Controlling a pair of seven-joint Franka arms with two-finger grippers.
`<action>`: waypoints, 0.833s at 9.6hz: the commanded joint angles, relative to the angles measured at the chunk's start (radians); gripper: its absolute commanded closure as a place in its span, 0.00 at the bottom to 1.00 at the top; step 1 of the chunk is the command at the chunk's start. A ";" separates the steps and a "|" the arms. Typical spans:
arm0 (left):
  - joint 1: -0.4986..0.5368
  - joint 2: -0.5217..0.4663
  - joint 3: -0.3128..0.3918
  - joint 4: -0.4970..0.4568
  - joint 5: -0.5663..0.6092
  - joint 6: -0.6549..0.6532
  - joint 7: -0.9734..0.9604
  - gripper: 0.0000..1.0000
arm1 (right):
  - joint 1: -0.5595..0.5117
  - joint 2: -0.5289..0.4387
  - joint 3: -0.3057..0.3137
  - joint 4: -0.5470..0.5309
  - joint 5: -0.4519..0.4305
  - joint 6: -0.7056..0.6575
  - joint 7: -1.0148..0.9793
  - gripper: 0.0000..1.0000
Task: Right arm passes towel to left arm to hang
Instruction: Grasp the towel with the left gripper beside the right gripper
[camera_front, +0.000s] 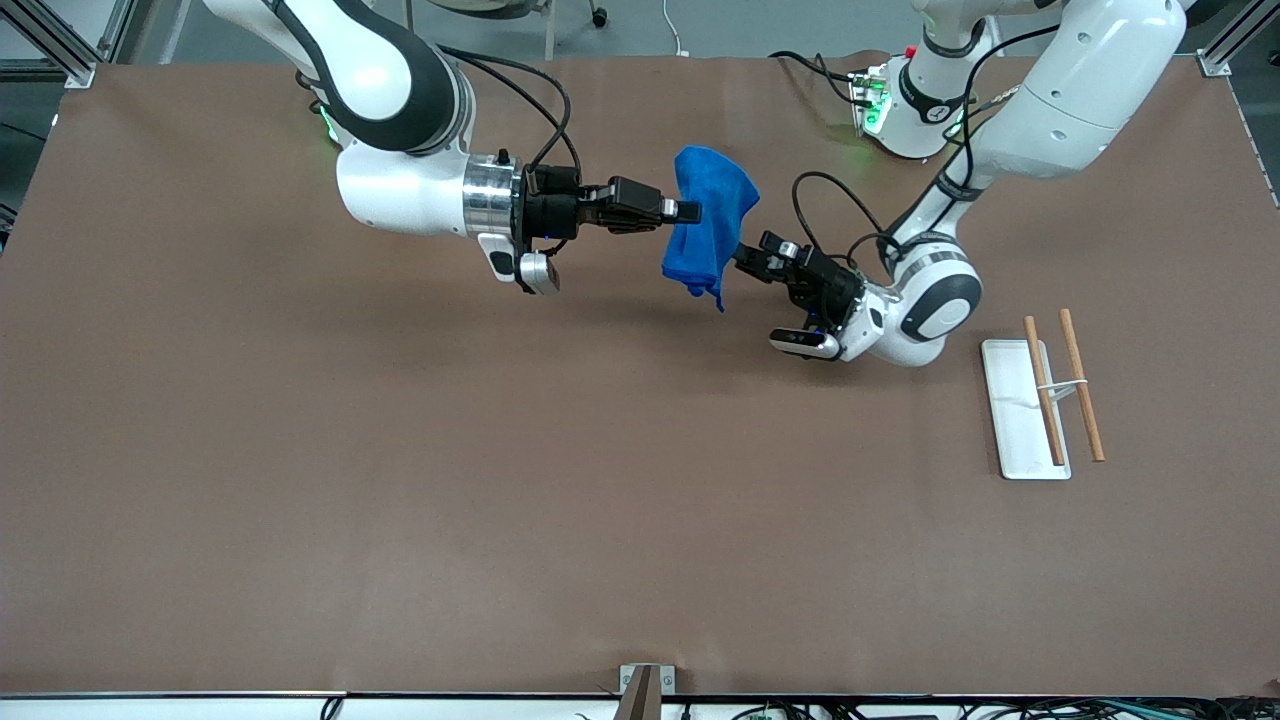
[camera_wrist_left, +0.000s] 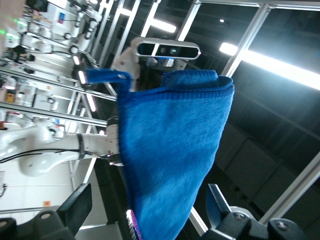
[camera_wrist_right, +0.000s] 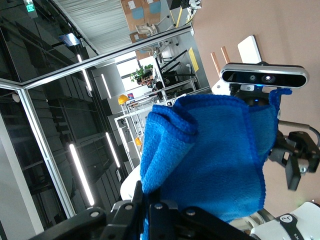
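Blue towel (camera_front: 708, 222) pinched by right gripper (camera_front: 690, 211) midair, left gripper (camera_front: 752, 254) open at its edge; handover, needs closing.

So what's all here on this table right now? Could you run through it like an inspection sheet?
Surface: brown table, flat and covered.
Job's things: blue towel hangs in the air over the table's middle.
Also for the job: rack with a white base and two wooden bars, toward the left arm's end.
Grippers: right gripper shut on the towel; left gripper open, a finger on each side of the towel's lower part.
Cables: black cables loop along both arms.
Surroundings: metal frame posts at the corners.
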 joint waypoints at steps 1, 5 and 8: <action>0.005 0.006 -0.018 -0.012 -0.044 0.012 0.017 0.14 | -0.006 0.000 0.014 0.001 0.038 0.010 -0.026 1.00; 0.031 0.003 -0.011 0.025 -0.041 0.017 -0.011 0.71 | -0.008 0.000 0.014 0.001 0.038 0.010 -0.026 1.00; 0.063 -0.010 -0.008 0.027 -0.035 0.025 -0.017 1.00 | -0.011 0.000 0.014 0.000 0.036 0.011 -0.026 1.00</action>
